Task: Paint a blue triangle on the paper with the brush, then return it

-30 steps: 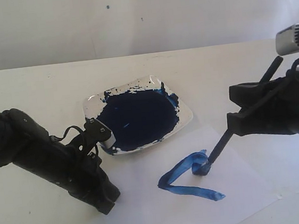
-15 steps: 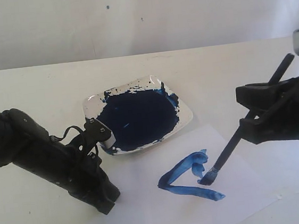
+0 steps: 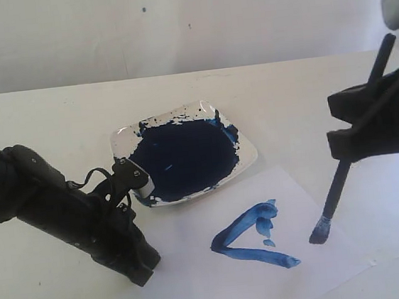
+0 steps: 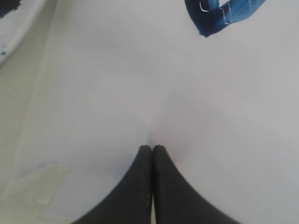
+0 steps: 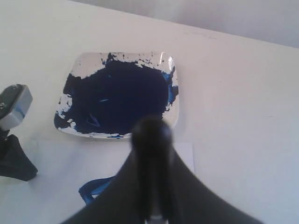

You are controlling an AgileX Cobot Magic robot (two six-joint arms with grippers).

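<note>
The brush slants down from my right gripper, which is shut on its black handle. Its blue-stained tip is over the right part of the paper, apart from the paint marks. The blue triangle shows as two thick strokes joined at a left corner, with small dabs and an open right side. My left gripper is shut with nothing in it, its tip on the paper's left part. In the right wrist view the handle end hides the gripper's tips.
A square white dish holding a dark navy paint pool sits behind the paper, between the arms. A strip of clear tape lies at the paper's edge by the left gripper. A pale wall stands behind the white table.
The right gripper has carried the brush to the right and upward, taking the tip off the triangle's upper right end. The left arm has not moved.
</note>
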